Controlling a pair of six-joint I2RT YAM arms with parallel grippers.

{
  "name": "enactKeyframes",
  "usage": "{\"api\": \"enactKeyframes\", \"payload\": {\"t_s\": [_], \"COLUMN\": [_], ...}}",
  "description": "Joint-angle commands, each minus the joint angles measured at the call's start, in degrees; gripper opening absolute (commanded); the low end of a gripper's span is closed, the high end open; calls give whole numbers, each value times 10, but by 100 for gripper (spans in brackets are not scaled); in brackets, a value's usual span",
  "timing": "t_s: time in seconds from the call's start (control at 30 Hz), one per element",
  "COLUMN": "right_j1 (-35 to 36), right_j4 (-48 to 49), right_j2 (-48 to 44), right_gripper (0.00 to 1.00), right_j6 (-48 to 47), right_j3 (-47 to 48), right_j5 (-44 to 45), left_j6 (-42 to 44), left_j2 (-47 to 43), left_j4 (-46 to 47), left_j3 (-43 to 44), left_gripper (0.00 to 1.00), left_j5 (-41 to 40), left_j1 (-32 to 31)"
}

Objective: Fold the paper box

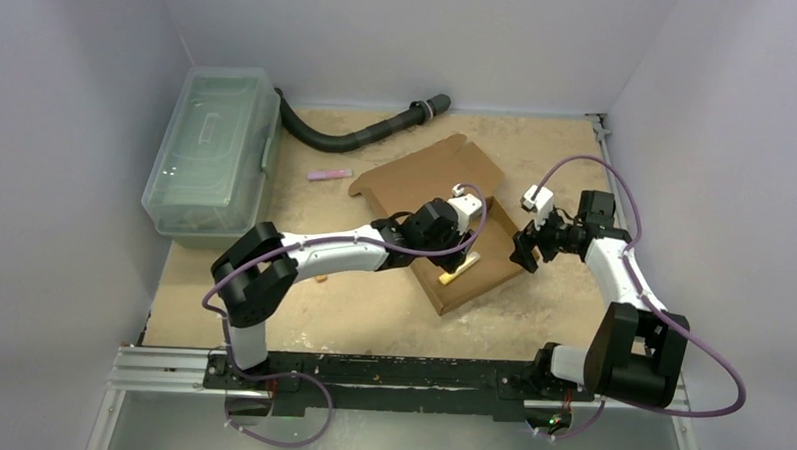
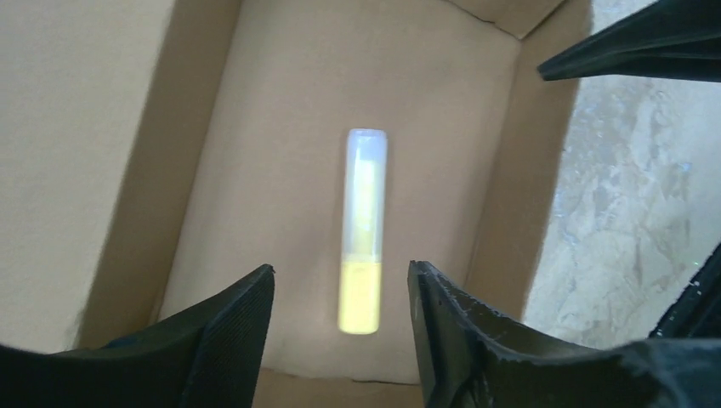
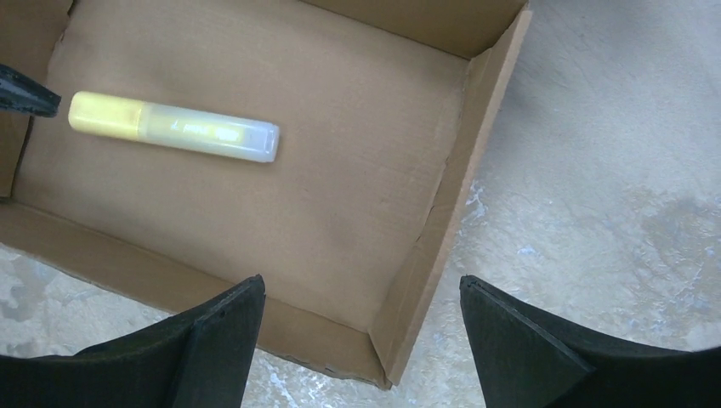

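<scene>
The paper box [image 1: 421, 176] is plain brown corrugated cardboard, lying slantwise on the worktop [image 1: 572, 311] just to the right of its middle. Its shallow tray has the side walls standing, and the lid panel stretches away from the tray toward eleven o'clock, unfolded, with a small tab on its far edge. On the tray floor lies a yellow highlighter [image 2: 364, 229] with a clear cap, flat on its side. The left gripper [image 2: 340, 269] hangs over it with its fingers parted to either side of the pen's yellow end, gripping nothing. The right gripper [image 3: 359, 280] hovers at three o'clock from the tray, over the box's corner wall, its fingers spread wide and empty. The worktop is a pale tan sheet, mottled and scuffed. At ten o'clock on it sits a clear plastic bin [image 1: 212, 163] with its lid on. A black ribbed hose [image 1: 353, 133] curves along the far edge at twelve o'clock. A small pink stick [image 1: 329, 174] lies between the bin and the box lid. Plain pale walls close in the space at the back and on both sides, and a metal rail [image 1: 159, 367] runs along the near edge at six o'clock, carrying the arm bases.
</scene>
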Motion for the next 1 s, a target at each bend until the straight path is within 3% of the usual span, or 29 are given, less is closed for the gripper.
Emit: {"api": "enactKeyframes", "payload": {"t_s": [0.0,0.13,0.23,0.4,0.53,0.67,0.87,0.97], "right_j1": [-14,-20,-24,-27,-29,-30,-31,-31], "right_j4": [-12,-19,-19,-23,-26,-26,-26,-26], "right_j2": [-24,-28,-34,-34,-33,-30,-28,-27], "right_gripper": [88,88,88,88,88,88,88,88], "right_j6": [-13,-15,-18,-23,-28,-27,-27,-27], "right_j3": [17,18,17,17,17,16,17,17], "right_j5": [-25,-29,-33,-39,-42,-40,-38,-39], "left_j6": [0,-30,-97,-185,-226,-231,-258,-291], "left_j2": [-52,-152,-274,-445,-534,-536,-437,-386], "left_j4": [2,37,77,87,13,-18,-88,-119], "left_j3": [14,-74,-190,-355,-426,-445,-407,-383], "left_gripper": [60,70,94,96,98,99,93,86], "left_j5": [-52,-88,-137,-96,-163,-183,-220,-263], "left_j1": [-1,3,17,95,118,154,210,220]}}
